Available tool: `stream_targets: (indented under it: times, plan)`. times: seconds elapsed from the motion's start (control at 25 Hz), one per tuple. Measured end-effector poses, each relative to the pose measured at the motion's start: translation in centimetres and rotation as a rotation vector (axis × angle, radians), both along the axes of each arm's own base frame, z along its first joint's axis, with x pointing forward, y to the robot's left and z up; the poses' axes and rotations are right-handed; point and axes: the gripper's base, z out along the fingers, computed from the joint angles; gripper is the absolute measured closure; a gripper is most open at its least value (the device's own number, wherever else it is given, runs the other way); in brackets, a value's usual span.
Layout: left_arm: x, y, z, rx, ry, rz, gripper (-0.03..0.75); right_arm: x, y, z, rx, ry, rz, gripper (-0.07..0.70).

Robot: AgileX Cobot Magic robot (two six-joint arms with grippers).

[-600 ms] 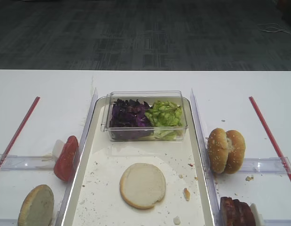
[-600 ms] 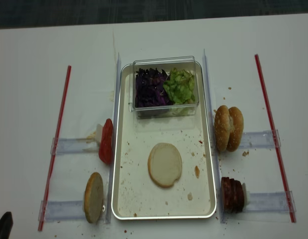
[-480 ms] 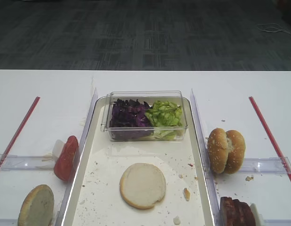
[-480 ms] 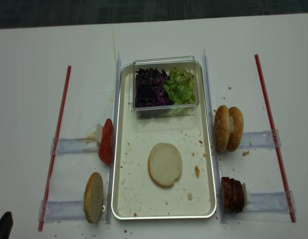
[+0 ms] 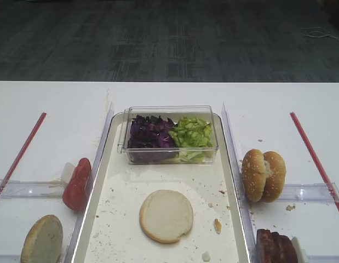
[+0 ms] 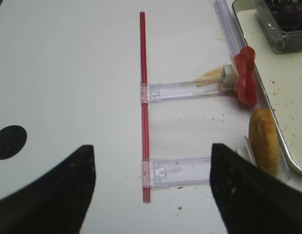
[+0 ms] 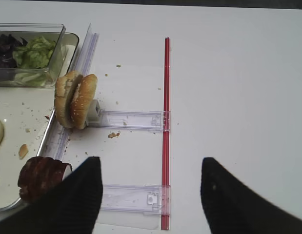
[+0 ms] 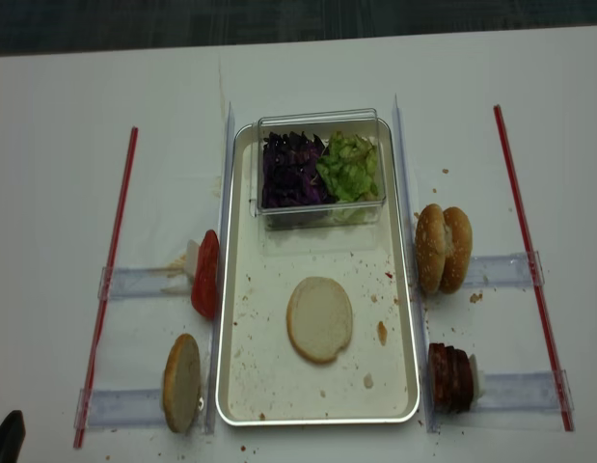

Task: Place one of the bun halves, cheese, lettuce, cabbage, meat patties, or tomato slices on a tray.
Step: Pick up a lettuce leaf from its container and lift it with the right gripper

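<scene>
The tray (image 8: 224,289) holds one bun half (image 8: 320,319) lying cut face up (image 5: 166,215). Purple cabbage (image 8: 290,171) and lettuce (image 8: 350,166) fill a clear box at the tray's far end. Two bun halves (image 7: 75,99) stand on edge to its right, with meat patties (image 7: 41,176) nearer me. On its left stand tomato slices (image 6: 246,75) and another bun half (image 6: 264,141). My right gripper (image 7: 150,165) hangs open over bare table right of the patties. My left gripper (image 6: 151,151) is open and empty, left of that bun half. No cheese shows.
Red strips (image 8: 113,270) (image 8: 529,260) run down the table on both sides. Clear plastic rails (image 7: 131,119) (image 6: 185,90) reach from them toward the tray. Crumbs dot the tray floor (image 5: 174,172). A dark tip (image 8: 7,439) shows at the bottom-left corner.
</scene>
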Motion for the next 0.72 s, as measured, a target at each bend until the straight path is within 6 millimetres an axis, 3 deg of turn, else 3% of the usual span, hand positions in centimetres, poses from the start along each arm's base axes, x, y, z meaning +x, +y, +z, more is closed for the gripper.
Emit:
stream_targets:
  times: [0.28,0.72]
  plan:
    - [0.0,0.0,0.0,0.0,0.0,0.0,0.225,0.6,0.0,0.0,0.002,0.039,0.0,0.151]
    - [0.0,0.0,0.0,0.0,0.0,0.0,0.225,6.7,-0.3,-1.2,0.037,0.47,-0.003,0.15]
